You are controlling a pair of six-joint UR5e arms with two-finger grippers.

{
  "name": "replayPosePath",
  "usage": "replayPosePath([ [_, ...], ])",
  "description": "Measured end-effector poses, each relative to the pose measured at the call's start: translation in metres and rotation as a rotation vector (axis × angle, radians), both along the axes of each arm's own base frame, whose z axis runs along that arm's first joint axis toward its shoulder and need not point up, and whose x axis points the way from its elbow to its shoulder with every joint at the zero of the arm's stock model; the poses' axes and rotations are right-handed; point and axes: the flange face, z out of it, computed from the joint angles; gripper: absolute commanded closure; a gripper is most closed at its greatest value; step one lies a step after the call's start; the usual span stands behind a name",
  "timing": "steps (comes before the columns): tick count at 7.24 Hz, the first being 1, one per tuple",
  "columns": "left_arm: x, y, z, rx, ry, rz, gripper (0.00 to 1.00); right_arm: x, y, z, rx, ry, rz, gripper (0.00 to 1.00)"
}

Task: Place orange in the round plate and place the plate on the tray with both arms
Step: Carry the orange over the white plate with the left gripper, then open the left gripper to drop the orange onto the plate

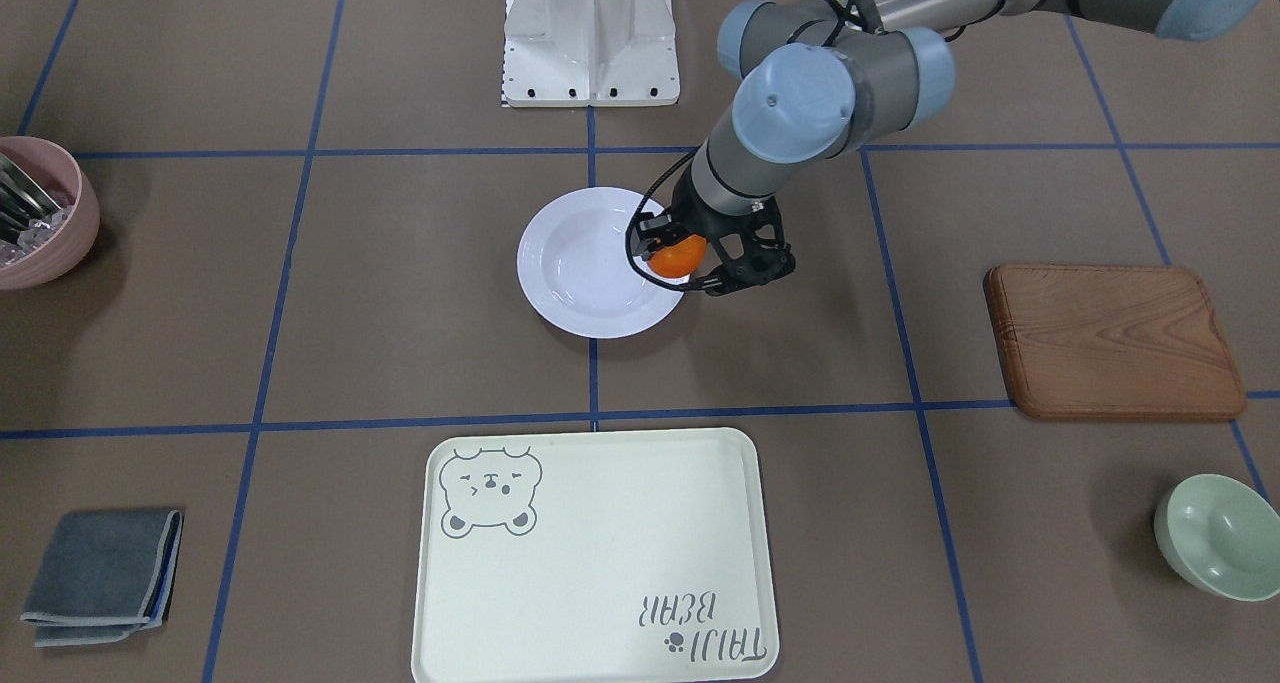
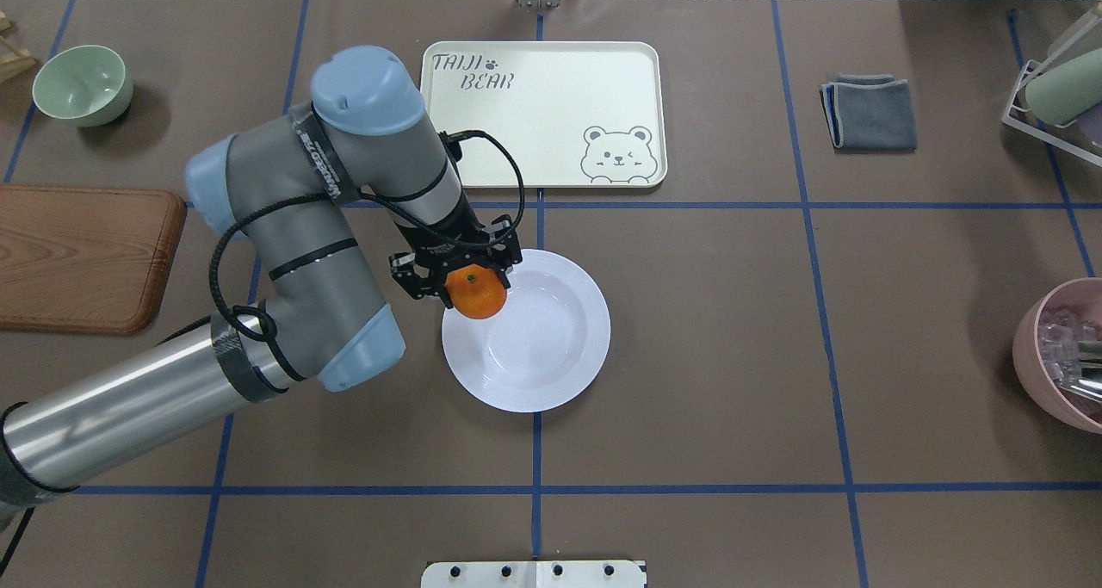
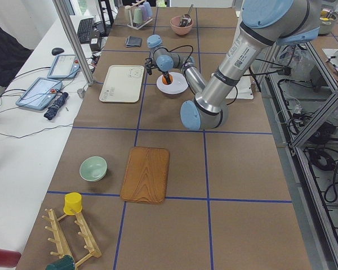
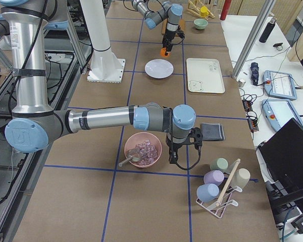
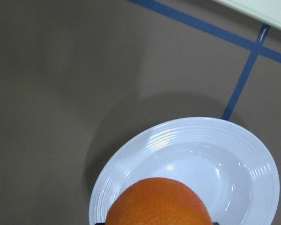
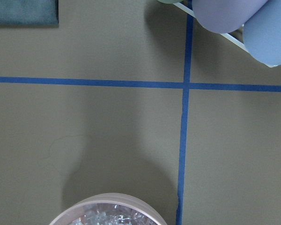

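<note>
My left gripper point(image 2: 466, 283) is shut on the orange point(image 2: 476, 294) and holds it in the air over the far-left rim of the round plate point(image 2: 551, 351). The white plate lies at the table's middle with nothing in its well. In the left wrist view the orange point(image 5: 159, 202) fills the bottom edge above the plate point(image 5: 210, 150). The cream tray point(image 2: 551, 110) with the bear drawing lies just beyond the plate, with nothing on it. My right gripper point(image 4: 185, 146) hovers far off beside the pink bowl; it is open.
A wooden board point(image 2: 82, 256) and a green bowl point(image 2: 83, 84) lie on the left side. On the right are a folded grey cloth point(image 2: 869, 110), a cup rack point(image 2: 1055, 89) and a pink bowl point(image 2: 1063, 355) holding ice cubes.
</note>
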Motion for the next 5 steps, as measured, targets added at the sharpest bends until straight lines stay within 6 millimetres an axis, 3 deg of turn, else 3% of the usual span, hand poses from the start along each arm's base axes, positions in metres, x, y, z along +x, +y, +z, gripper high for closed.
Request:
replayPosePath([
  [1,0.019,0.007,0.007,0.010,0.004,0.014,1.00,0.000,0.000,0.000,-0.001,-0.002,0.000,0.00],
  [2,0.031,0.013,0.011,0.014,0.005,0.027,0.69,0.000,0.000,0.000,-0.001,-0.003,0.001,0.00],
  [3,0.036,0.017,0.012,0.019,0.012,0.035,0.02,0.000,-0.001,-0.001,0.000,-0.003,0.001,0.00],
  [5,0.038,0.020,0.003,0.037,0.053,0.032,0.01,0.000,-0.002,-0.003,0.005,-0.003,0.001,0.00],
])
